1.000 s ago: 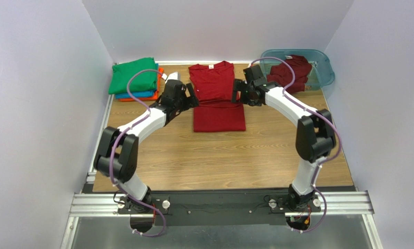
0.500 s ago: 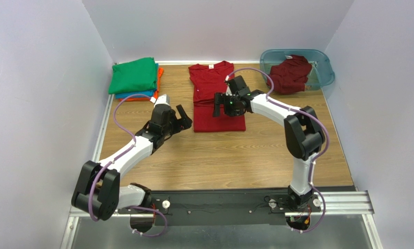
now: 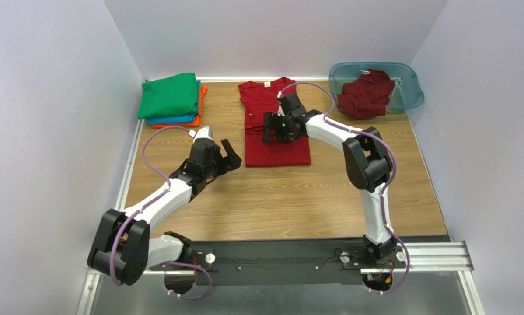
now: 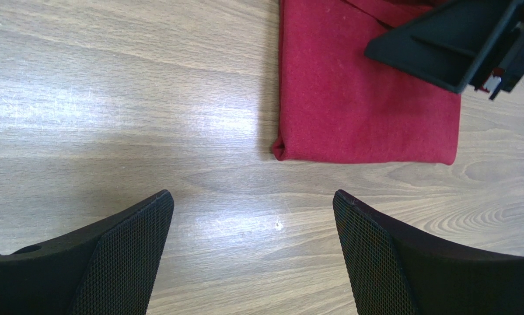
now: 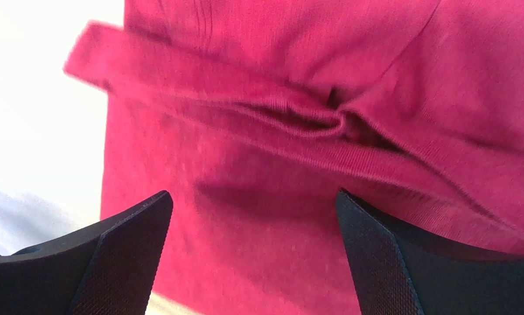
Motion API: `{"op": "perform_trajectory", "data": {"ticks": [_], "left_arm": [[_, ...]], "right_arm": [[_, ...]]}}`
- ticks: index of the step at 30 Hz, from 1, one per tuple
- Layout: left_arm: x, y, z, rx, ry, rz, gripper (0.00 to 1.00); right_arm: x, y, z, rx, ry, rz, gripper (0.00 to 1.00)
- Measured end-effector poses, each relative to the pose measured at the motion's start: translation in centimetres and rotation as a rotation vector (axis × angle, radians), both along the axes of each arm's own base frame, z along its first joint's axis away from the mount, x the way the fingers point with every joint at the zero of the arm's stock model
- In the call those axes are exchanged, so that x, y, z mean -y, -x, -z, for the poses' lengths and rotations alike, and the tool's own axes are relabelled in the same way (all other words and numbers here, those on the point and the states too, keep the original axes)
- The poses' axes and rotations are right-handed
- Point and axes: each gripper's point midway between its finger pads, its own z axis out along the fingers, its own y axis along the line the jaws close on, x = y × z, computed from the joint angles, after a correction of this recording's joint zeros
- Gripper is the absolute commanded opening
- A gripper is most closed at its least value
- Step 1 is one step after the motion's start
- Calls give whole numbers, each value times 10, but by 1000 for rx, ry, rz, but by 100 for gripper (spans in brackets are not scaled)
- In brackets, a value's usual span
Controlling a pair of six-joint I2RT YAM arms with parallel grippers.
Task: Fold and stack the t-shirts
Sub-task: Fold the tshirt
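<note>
A dark red t-shirt [image 3: 271, 149] lies partly folded in the middle of the table, collar at the back. My right gripper [image 3: 270, 128] is open just above it, jaws over its folded-up lower part [image 5: 271, 125]. My left gripper [image 3: 230, 152] is open and empty over bare wood, left of the shirt's near corner [image 4: 363, 111]. A folded stack of green [image 3: 169, 95], blue [image 3: 172, 120] and orange [image 3: 201, 92] shirts sits at the back left. A second dark red shirt [image 3: 366, 92] lies crumpled in the teal tub [image 3: 409, 82].
White walls close in the table on the left, back and right. The teal tub stands at the back right corner. Bare wood [image 3: 278, 197] spreads in front of the shirt. The right gripper's black body [image 4: 455, 46] shows in the left wrist view.
My left gripper pulled back from the shirt's left side toward the near left. My right gripper moved left from the shirt's right edge onto its middle.
</note>
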Motion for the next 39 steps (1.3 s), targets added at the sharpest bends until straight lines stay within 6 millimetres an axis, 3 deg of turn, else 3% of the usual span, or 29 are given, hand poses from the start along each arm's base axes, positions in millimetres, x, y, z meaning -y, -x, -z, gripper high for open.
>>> {"op": "perform_trajectory", "data": {"ticks": [8, 15, 20, 23, 26, 28, 31, 39], "left_arm": [[1, -3, -7, 16, -1, 2, 98], [0, -5, -13, 31, -6, 1, 98], [0, -5, -16, 40, -5, 2, 98], [0, -6, -15, 36, -7, 3, 98], [1, -7, -10, 23, -12, 4, 98], [1, -7, -6, 10, -17, 4, 98], [1, -7, -3, 2, -20, 4, 98], [2, -7, -2, 2, -16, 9, 98]], "right_arm": [[1, -46, -13, 138, 39, 96, 100], [4, -115, -39, 299, 25, 216, 100], [17, -133, -56, 352, 24, 262, 100], [25, -125, -58, 352, 31, 274, 100], [33, -95, -58, 302, 31, 253, 100], [31, -68, -61, 256, -12, 199, 100], [22, -46, -62, 212, -63, 139, 100], [2, -23, -21, 102, -88, 62, 100]]}}
